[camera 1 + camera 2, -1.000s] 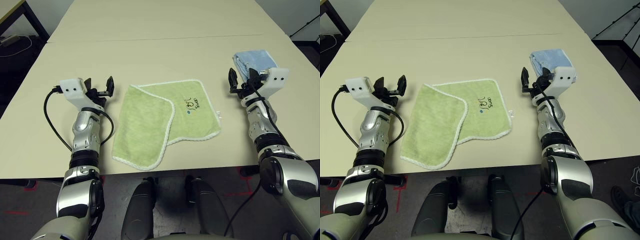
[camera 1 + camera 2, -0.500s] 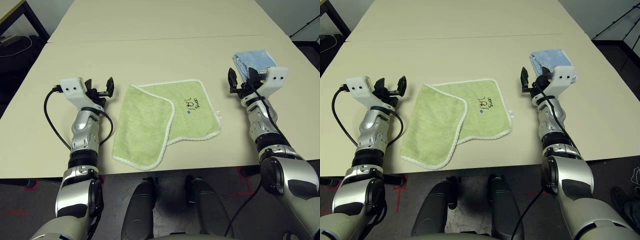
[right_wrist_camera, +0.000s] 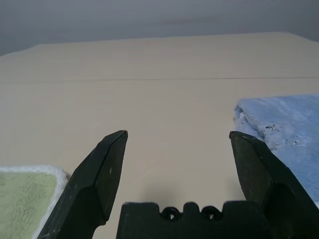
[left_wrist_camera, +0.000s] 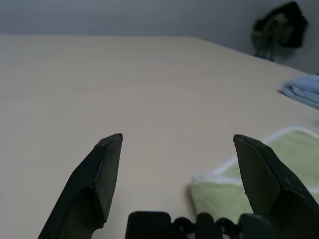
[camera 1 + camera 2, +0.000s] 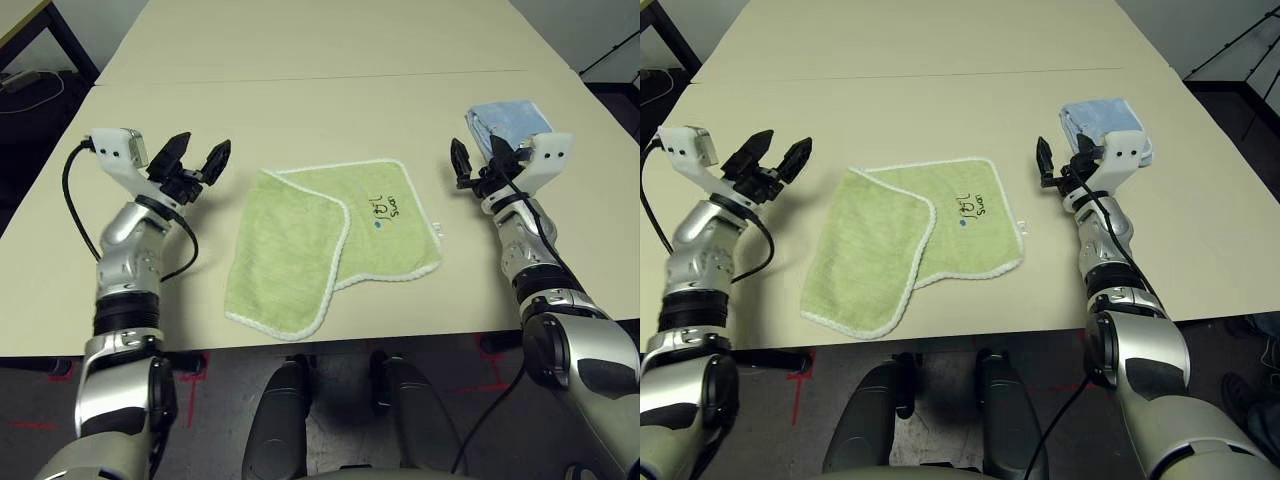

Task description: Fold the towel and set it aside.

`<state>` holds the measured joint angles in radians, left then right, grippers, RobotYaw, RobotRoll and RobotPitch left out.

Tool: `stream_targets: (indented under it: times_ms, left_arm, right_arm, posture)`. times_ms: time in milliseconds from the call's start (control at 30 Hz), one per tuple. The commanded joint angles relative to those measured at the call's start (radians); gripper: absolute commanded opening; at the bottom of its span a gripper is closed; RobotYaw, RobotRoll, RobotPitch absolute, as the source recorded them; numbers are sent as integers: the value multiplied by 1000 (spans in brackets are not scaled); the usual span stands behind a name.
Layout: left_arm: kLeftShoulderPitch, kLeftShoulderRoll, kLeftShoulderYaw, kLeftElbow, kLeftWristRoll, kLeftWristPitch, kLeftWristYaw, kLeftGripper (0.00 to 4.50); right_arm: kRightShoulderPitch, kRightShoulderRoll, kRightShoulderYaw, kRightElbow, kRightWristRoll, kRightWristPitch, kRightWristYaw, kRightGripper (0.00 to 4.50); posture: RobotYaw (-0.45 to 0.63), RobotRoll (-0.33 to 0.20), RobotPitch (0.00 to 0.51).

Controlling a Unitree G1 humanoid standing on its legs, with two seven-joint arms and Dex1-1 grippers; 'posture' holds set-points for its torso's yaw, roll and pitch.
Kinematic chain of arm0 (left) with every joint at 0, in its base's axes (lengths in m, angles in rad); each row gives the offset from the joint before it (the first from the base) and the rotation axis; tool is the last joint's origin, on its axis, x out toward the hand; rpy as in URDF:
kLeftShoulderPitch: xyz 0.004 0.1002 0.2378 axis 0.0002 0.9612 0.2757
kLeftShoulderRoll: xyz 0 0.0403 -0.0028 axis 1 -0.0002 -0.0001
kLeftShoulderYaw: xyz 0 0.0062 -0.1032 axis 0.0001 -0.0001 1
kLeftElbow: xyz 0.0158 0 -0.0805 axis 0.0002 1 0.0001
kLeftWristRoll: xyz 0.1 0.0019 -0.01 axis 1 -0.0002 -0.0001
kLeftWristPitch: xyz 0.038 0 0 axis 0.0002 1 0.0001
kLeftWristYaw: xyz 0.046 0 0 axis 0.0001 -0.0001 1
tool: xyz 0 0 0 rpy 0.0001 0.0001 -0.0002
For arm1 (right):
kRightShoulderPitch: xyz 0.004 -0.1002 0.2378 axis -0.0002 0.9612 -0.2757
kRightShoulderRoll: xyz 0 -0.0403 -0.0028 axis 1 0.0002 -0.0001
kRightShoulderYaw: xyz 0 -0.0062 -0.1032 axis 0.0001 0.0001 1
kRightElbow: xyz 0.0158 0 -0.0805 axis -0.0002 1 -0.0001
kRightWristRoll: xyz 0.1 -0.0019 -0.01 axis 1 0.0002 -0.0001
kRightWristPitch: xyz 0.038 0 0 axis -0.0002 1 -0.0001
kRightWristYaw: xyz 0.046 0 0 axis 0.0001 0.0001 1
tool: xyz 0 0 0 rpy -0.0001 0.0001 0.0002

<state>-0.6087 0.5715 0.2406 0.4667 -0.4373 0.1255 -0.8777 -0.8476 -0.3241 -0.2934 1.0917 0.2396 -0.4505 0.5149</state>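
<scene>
A wide, pale beige tabletop [image 5: 320, 90] carries a small light blue folded terry cloth [image 5: 510, 122] near its right edge. A thin seam [image 5: 330, 79] crosses the tabletop farther back. Dark floor [image 5: 40, 110] shows beyond its left edge.

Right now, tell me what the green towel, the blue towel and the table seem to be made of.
Green towel: looks like terry cloth, nappy matte surface, white stitched edging. Blue towel: similar fluffy cloth, folded, probably terry or microfibre. Table: smooth beige top, faint sheen, likely laminate.
</scene>
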Motion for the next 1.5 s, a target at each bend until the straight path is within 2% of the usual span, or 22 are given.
stream_targets:
  times_ms: [33,267,500,700,933,1500]
  left_arm:
    - [38,48,-66,-53,2,87,-124,4500]
    - [57,87,-118,-120,14,120,-231,4500]
    - [97,85,-135,-196,37,94,-228,4500]
    - [128,81,-133,-255,28,115,-210,4500]
    - [157,61,-138,-305,26,132,-179,4500]
    - [178,58,-146,-354,21,149,-159,4500]
  right_arm:
    - [3,-18,7,-14,9,15,79,4477]
    - [-9,-59,22,-13,9,94,205,4477]
    - [-72,-110,73,9,-29,231,287,4477]
    - [-178,-117,131,79,-91,406,282,4477]
    - [-283,-104,237,162,-211,472,287,4477]
    - [-362,-63,259,232,-305,548,253,4477]
  posture:
    - [-6,0,171]
    - [3,0,179]
    - [25,0,183]
    - [46,0,192]
    - [68,0,202]
    - [121,0,210]
